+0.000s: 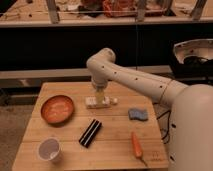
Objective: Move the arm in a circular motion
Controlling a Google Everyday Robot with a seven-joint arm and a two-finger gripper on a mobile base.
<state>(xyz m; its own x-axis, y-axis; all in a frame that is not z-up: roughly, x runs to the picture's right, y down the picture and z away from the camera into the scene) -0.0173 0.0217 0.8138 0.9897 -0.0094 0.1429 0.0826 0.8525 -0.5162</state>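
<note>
Wood worktop (112,150) lies well below your gripper (100,101), by the far edge. Swing the arm (135,80) low and it may hit the orange bowl (57,109). Open or shut, you can't tell.

A pale wooden bench (114,150) carries six things. An orange plate (57,109) lies at the left, and a white cup (49,149) stands upright near the front left corner. A black oblong block (90,132) lies slantwise in the middle. A blue sponge (137,114) and an orange carrot (137,145) lie to the right. The gripper (98,101) hangs well above the back middle.
</note>
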